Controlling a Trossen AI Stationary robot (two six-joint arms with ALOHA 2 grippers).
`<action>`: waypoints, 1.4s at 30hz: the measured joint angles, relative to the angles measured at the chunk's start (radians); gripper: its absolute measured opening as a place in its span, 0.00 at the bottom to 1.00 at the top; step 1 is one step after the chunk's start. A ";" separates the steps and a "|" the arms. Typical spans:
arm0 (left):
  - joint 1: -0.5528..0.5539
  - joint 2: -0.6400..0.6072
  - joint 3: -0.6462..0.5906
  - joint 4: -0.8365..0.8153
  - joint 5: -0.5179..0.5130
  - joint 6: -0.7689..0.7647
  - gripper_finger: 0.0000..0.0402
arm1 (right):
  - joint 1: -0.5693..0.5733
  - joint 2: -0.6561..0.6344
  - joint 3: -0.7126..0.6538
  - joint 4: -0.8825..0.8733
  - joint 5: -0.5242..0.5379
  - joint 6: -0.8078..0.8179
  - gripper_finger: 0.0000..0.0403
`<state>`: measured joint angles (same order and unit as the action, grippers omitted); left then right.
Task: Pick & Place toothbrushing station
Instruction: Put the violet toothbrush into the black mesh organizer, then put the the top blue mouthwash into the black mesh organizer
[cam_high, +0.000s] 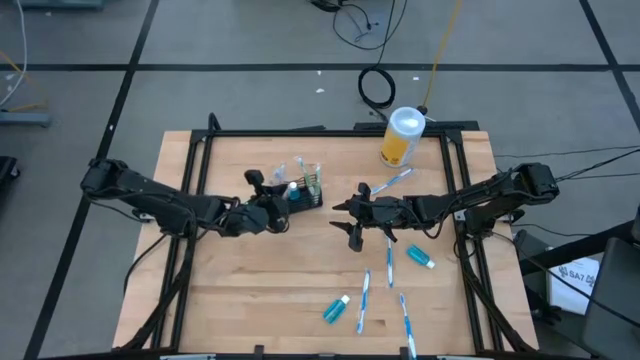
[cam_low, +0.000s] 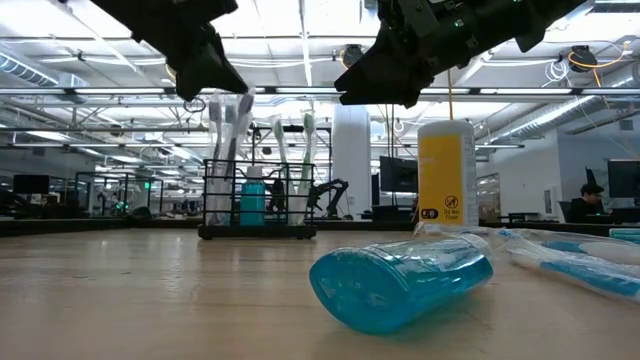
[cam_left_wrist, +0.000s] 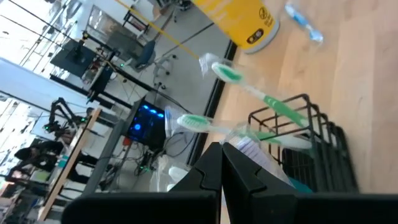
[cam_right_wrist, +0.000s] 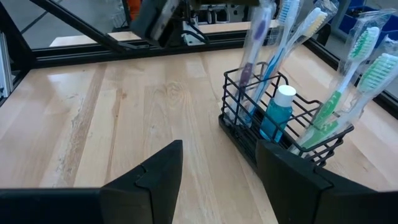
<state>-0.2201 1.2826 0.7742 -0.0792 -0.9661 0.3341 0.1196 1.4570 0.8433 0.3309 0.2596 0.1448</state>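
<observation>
Left claw (cam_high: 283, 203) is pinched tight, its fingers (cam_left_wrist: 219, 169) pressed together with nothing between them that I can make out, hovering just at the nine o'clock side of the caddy (cam_high: 306, 190). Right claw (cam_high: 349, 217) hangs half open and empty, a little past the caddy toward three o'clock, above bare wood. Between the two, the caddy stands upright near the middle of the table (cam_high: 250, 290), holding several wrapped brushes (cam_right_wrist: 341, 93) on end and a teal tube (cam_right_wrist: 278, 112) with a white cap. Out toward one o'clock from the caddy sits a yellow canister (cam_high: 402, 136) with a white lid, a loose brush (cam_high: 392, 181) lying just by it. Toward five o'clock, more brushes (cam_high: 364, 295) lie flat on the wood along with two teal tubes, one (cam_high: 421, 257) beside the right arm and one (cam_high: 336, 308) near the front edge.
</observation>
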 joint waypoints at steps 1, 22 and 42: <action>0.004 0.006 0.000 0.001 0.000 0.000 0.01 | 0.000 0.000 0.000 0.000 0.000 0.000 0.49; 0.006 -0.009 0.037 0.028 -0.113 -0.018 0.29 | 0.000 0.000 0.000 0.000 0.000 -0.008 0.49; -0.076 -0.146 0.230 -0.426 0.025 -0.368 0.37 | -0.002 -0.002 0.000 -0.152 0.005 -0.051 0.49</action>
<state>-0.2958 1.1366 1.0040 -0.5051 -0.9409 -0.0339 0.1176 1.4549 0.8436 0.1791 0.2646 0.0943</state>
